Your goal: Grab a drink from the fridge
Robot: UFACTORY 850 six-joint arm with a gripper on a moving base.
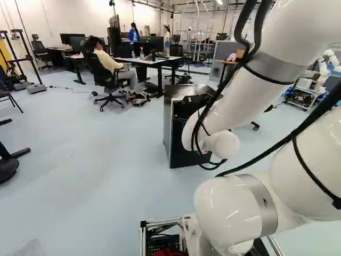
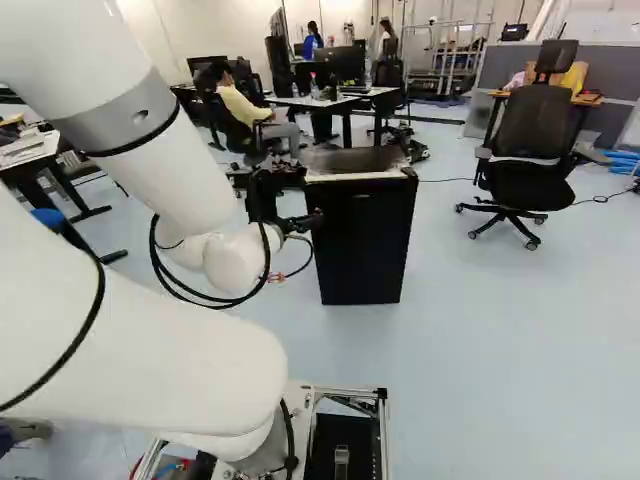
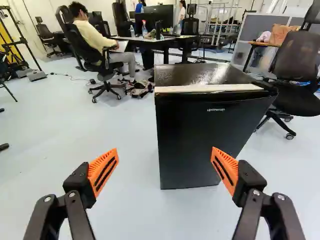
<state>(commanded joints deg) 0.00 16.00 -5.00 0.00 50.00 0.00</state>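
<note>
Facing the fridge (image 3: 185,130), your gripper (image 3: 165,150) stands wide open, with nothing between its orange pads (image 3: 225,167). The fridge is ahead of it, off toward one finger; its door (image 3: 200,145) looks shut, and you can't see any drink inside. Drive straight in and that finger could butt the door's flat front, since you're not lined up with an edge. With no handle in sight, the pads may slip, or a hard pull could drag or tip the whole fridge.
</note>
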